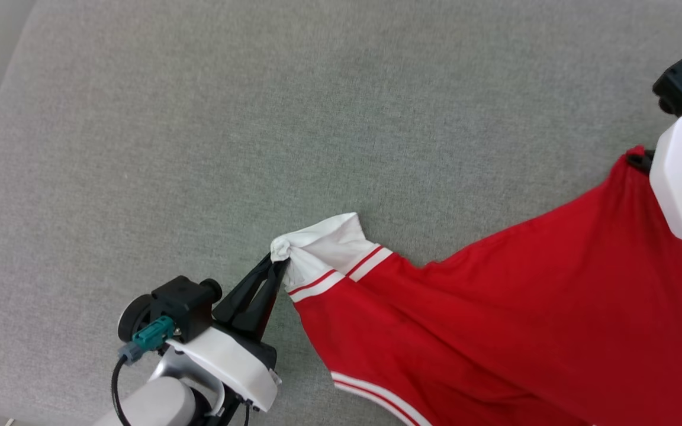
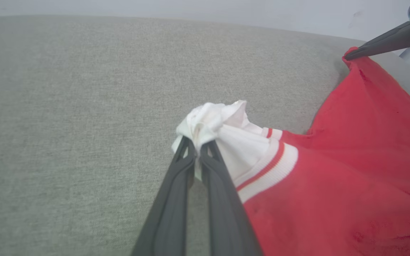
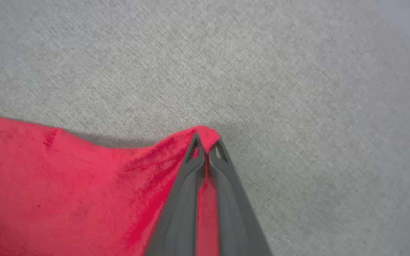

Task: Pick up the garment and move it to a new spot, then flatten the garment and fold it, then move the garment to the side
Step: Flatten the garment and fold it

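**K:** Grey woven surface (image 1: 258,118) under everything, got it. Jaw state, left?

**R:** left gripper (image 2: 195,144): jaws pressed together, pinching the bunched white sleeve end (image 2: 219,121) of the garment (image 1: 524,307). Cloth is wadded over the tips.

**K:** Right?

**R:** right gripper (image 3: 206,142): jaws also closed down, nipping a red corner on the garment's edge, at the end of the garment away from that sleeve. A strip of red shows between the fingers lower down.

**K:** Garment position?

**R:** Stretched between the two grips. Striped trim (image 1: 341,273) sits just behind the white cuff, and a second striped band (image 1: 376,396) runs along the garment's near edge.

**K:** Anything in the way?

**R:** Grey surface runs on past the garment's far edge. Right arm's white housing (image 1: 681,171) overlaps the garment's pinched corner in the head view. Can't tell whether the garment's middle lies on the surface or hangs just off it.
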Available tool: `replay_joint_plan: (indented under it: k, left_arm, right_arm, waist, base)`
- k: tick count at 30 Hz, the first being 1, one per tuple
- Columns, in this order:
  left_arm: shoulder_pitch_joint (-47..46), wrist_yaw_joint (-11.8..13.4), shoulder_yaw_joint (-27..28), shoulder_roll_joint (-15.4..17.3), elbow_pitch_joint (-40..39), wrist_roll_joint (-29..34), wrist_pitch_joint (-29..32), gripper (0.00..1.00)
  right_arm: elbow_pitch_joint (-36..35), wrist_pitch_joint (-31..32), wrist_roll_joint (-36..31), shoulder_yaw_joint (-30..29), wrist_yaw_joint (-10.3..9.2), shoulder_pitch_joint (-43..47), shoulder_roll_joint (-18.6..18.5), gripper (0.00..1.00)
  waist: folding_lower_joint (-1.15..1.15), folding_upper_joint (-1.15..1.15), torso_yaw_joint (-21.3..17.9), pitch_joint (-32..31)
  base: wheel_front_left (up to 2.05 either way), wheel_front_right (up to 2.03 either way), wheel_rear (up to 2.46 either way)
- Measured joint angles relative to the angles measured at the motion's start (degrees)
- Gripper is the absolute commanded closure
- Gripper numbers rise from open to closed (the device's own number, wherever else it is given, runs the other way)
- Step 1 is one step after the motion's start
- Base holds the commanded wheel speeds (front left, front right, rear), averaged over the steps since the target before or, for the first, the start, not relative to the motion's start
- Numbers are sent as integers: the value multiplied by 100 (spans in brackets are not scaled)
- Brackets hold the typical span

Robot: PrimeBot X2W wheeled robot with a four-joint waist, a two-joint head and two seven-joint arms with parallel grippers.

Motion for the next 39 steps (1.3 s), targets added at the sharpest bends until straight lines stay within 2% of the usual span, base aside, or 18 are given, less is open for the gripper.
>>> replay_joint_plan:
  k: [5,8,13,18,27,35,39]
  left_arm:
    - [-196,-5,37,187,-205,132,71,100]
    - [-458,-36,96,313,-302,227,177,100]
    - [-1183,-188,238,361,-400,272,443,100]
    - [-2229,-416,441,360,-298,356,761,100]
    - [-4575,-931,804,265,319,520,1363,100]
    - [-6538,-1345,1104,-70,1318,499,1640,100]
    - [-7445,-1512,1223,-116,1905,546,1615,100]
  right_arm:
    - [-126,-799,69,-141,0,161,-204,100]
    - [-187,-1279,131,-367,0,186,-207,100]
    - [-267,-1918,-65,-816,0,155,-96,100]
    - [-276,-2189,-503,-1333,0,-146,91,100]
    - [43,-2320,-1555,-2111,0,-1645,637,100]
    - [713,-2458,-2403,-2156,0,-3315,1101,100]
    - [1066,-2598,-2708,-2102,0,-4130,1218,100]
  waist:
    - [0,0,-92,-442]
    - [0,0,-180,-689]
    - [-1,0,-405,-958]
    - [-1,0,-614,-983]
    - [-1,0,-820,-448]
    - [-1,0,-946,140]
    - [0,0,-957,431]
  base:
    - [0,0,0]
    - [0,0,0]
    - [0,0,0]
    - [0,0,0]
    - [0,0,0]
    - [0,0,0]
    - [0,0,0]
